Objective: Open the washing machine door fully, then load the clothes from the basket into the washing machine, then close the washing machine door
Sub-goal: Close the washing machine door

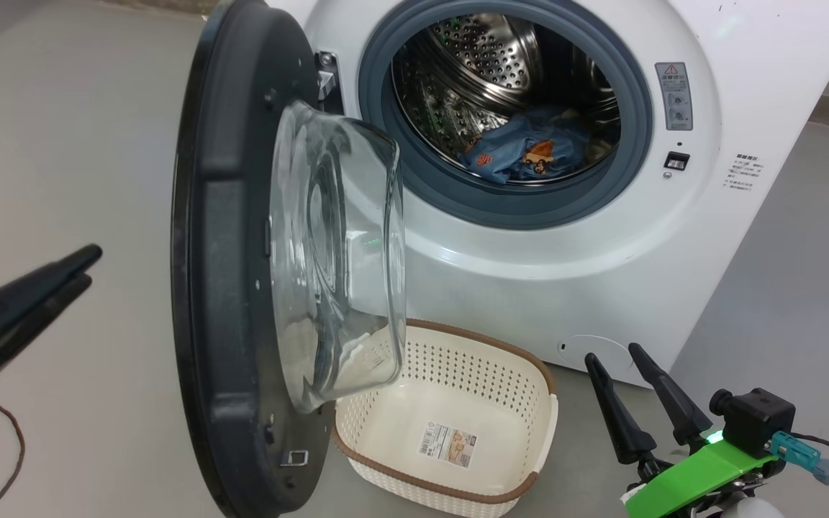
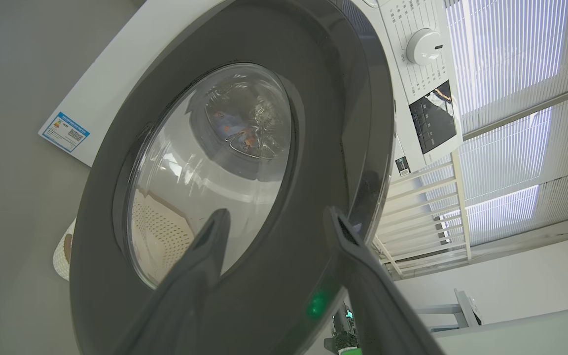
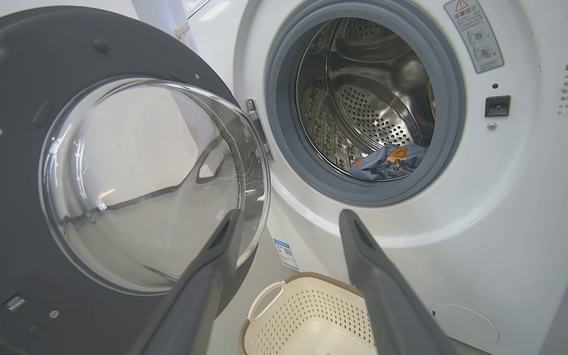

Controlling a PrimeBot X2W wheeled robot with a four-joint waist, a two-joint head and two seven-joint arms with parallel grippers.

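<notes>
The washing machine [image 1: 529,252] stands with its door [image 1: 206,216] swung out on the left-hand hinge, black rim edge-on and the glass bowl bulging to the right. The clothes [image 1: 522,151], blue cloth with orange figures, lie low in the steel drum, also seen as clothes [image 3: 387,160]. The basket [image 1: 458,367] sits empty on the floor under the door, a label on its bottom. My left gripper [image 1: 91,266] hovers left of the door's outer face, open and holding nothing; in its wrist view the left gripper [image 2: 278,212] points at the door [image 2: 313,74]. My right gripper [image 1: 612,352] is open by the machine's lower front.
Grey floor surrounds the machine. A thin brown cable [image 1: 11,446] trails at the lower left. The left wrist view shows the machine's control knob [image 2: 424,47], a blue label [image 2: 64,132], a white rack [image 2: 422,212] and window blinds [image 2: 511,59] behind.
</notes>
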